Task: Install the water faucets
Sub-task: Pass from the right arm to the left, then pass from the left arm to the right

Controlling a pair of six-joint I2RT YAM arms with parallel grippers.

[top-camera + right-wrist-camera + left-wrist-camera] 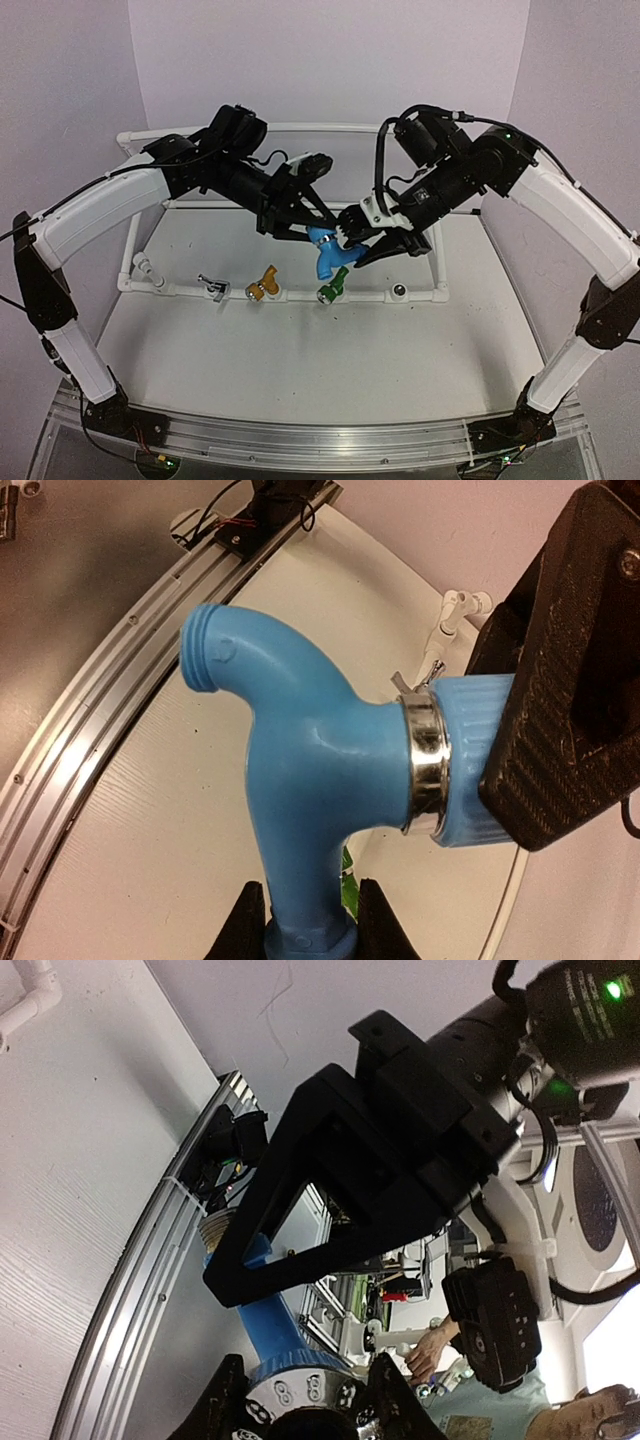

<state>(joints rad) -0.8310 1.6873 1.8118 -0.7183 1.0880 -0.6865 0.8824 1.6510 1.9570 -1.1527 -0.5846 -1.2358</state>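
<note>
Blue faucet (327, 258) pinched tight by left pincer (303, 230) and right pincer (355, 238); empty pipe hole (398, 292) below, toward right arm.

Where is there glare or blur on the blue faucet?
Top external: even light, blue faucet small but sharp. Right wrist: crisp close-up, glare on its metal ring and the aluminium rail. Left wrist: faucet shadowed, room behind soft.
</note>
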